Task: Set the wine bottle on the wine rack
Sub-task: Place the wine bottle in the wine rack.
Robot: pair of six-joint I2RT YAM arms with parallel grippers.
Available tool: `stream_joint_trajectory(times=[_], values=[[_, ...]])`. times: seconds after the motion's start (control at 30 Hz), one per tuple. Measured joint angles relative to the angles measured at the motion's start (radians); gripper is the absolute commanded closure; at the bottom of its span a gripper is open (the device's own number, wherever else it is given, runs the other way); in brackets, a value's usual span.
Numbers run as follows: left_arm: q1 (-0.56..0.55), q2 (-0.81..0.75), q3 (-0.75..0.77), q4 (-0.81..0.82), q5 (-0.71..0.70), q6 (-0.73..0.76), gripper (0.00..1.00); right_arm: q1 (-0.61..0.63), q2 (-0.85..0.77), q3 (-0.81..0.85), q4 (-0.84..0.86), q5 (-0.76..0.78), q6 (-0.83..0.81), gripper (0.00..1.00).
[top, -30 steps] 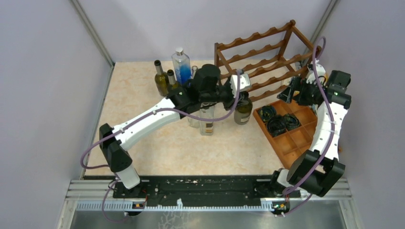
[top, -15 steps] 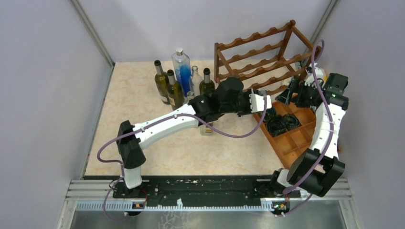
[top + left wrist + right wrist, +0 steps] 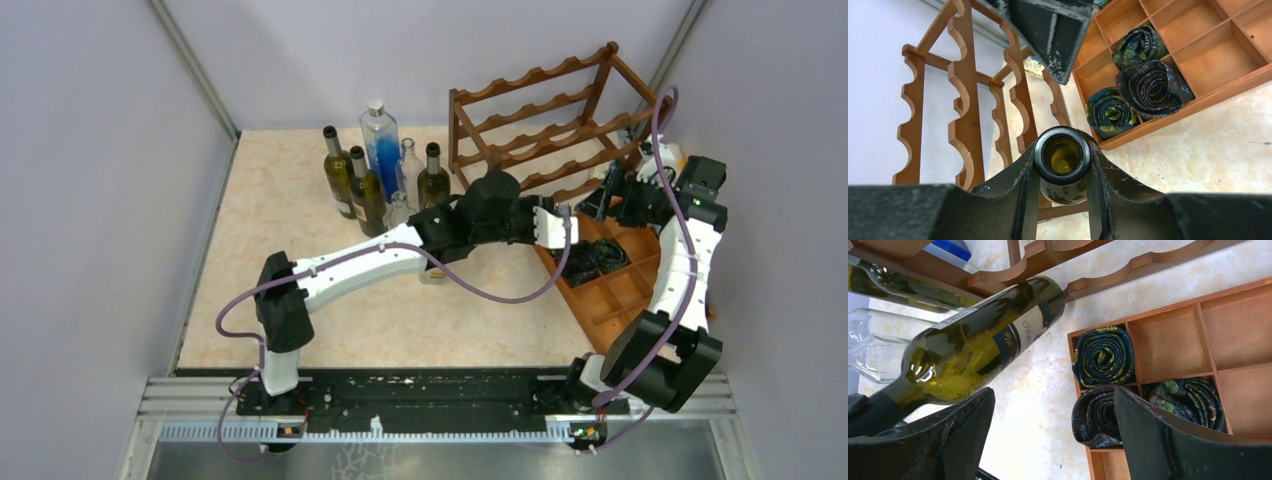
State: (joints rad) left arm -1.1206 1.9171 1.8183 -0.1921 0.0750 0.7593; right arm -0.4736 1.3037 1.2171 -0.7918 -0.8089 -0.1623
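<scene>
Wine bottle (image 3: 983,345), clenched by the left end effector (image 3: 1062,170), has been carried over to the wine rack (image 3: 965,115); right end effector (image 3: 1054,392) is seen released near the compartment tray (image 3: 1168,345)

Lab test cell, blank grey walls (image 3: 100,200)

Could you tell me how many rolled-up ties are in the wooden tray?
3 ties, all in the tray: one in the corner compartment by the wine rack, one in the next compartment along that edge, one behind it. More may be hidden.
</scene>
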Motion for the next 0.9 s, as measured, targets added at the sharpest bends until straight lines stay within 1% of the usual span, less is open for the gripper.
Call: stream_joint_trajectory(times=[0.13,0.33,0.57,0.9], values=[[-0.025,0.003,-0.046,0.054,-0.034,0.051,1.00,0.000,0.000,0.000,0.000,0.000,-0.001,0.13],[-0.068,0.003,-0.175,0.168,-0.128,0.129,1.00,0.000,0.002,-0.002,0.004,0.000,-0.001,0.13],[-0.105,0.003,-0.271,0.290,-0.209,0.183,1.00,0.000,0.016,-0.019,0.022,-0.001,-0.001,0.13],[-0.146,0.003,-0.335,0.403,-0.297,0.244,1.00,0.000,0.023,-0.026,0.023,-0.001,-0.009,0.13]])
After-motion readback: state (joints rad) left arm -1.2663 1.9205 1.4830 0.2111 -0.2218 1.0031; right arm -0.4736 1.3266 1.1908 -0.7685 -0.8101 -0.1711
